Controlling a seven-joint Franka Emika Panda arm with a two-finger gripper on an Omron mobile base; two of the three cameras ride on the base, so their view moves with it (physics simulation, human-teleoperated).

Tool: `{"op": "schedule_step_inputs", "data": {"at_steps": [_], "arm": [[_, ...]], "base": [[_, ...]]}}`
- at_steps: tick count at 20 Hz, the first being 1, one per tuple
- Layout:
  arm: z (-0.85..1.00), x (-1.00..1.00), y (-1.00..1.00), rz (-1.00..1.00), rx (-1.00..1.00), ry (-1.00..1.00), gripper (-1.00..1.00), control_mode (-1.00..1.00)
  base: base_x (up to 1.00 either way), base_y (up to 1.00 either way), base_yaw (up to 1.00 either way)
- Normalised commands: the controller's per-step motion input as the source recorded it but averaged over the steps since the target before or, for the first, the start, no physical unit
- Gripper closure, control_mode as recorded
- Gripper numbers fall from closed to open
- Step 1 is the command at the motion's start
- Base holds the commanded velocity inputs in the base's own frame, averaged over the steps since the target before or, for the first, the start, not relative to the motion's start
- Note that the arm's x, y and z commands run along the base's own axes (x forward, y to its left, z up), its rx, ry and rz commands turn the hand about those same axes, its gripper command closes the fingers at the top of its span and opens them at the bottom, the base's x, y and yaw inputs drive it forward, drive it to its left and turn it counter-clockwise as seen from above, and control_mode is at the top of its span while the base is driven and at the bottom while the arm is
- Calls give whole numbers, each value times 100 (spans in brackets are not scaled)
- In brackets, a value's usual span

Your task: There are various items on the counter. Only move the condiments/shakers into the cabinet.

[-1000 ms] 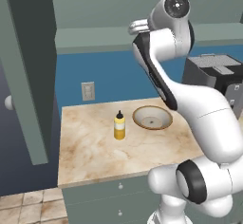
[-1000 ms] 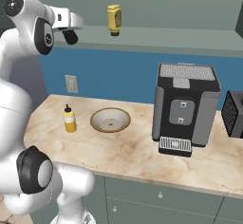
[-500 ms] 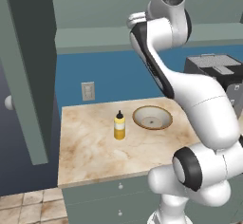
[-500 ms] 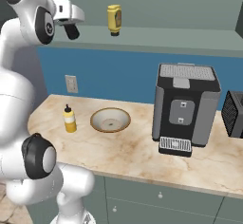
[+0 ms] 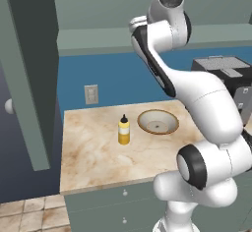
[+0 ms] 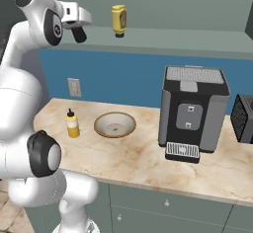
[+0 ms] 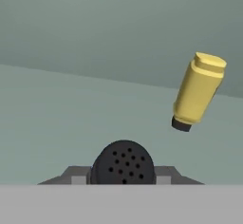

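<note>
Now | gripper (image 7: 123, 180) clamped on black shaker (image 7: 123, 163) | yellow bottle (image 7: 197, 91) beyond, up-right

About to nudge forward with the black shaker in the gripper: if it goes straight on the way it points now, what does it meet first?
Probably the cabinet's back wall. The gripper is shut on the black shaker, and the line ahead looks free. The plain yellow bottle on the shelf stands off to one side; depth is unclear.

You can count three condiment containers: one squeeze bottle (image 6: 72, 124) on the counter (image 6: 143, 158), one plain yellow bottle (image 6: 118, 19) on the cabinet shelf (image 6: 188, 38), and one black shaker (image 7: 123, 163). There is one wooden bowl (image 6: 114, 125), one coffee machine (image 6: 192, 112) and one wall outlet (image 6: 74, 87).
</note>
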Motion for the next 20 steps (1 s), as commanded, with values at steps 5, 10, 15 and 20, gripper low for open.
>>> {"op": "schedule_step_inputs", "data": {"at_steps": [5, 10, 15, 20], "arm": [[-18, 32, -4, 0, -1, 0, 100, -100], [-1, 32, -6, 0, 0, 0, 100, -100], [-1, 28, -5, 0, 1, 0, 100, -100], [-9, 39, -5, 0, 0, 0, 100, -100]], "base": [[0, 0, 0], [0, 0, 0], [0, 0, 0], [0, 0, 0]]}}
